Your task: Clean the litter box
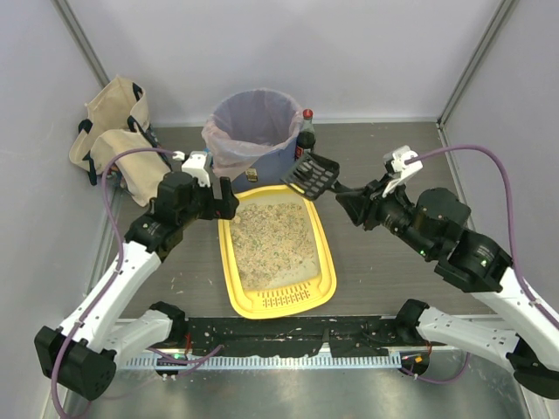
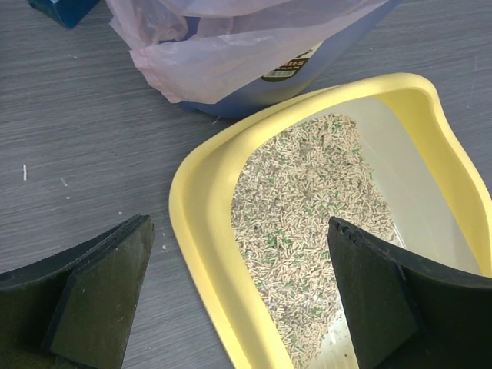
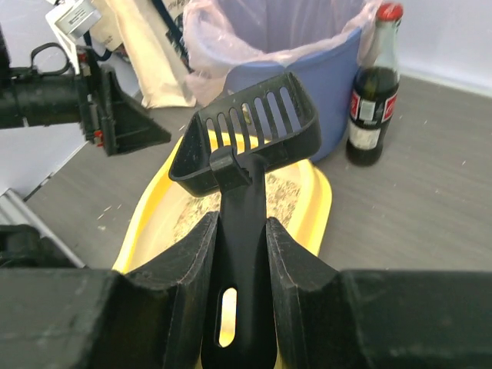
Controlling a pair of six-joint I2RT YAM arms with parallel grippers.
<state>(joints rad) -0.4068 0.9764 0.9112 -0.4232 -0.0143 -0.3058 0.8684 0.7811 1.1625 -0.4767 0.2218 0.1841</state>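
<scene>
litter box sits centre frame; my right end effector clamps the scoop above its upper end, left end effector apart.

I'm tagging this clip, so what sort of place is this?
Likely a robotics lab cell: blank panel walls box in the table, two arms are bolted to its edge, and a litter box, bin and bottle sit staged.

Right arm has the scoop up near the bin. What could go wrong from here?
The scoop in the right gripper hangs close to the bottle beside the bin; a swing to dump might tip it. The open left gripper hovers well above the litter box rim; a downward move could shove it and spill granules.
</scene>
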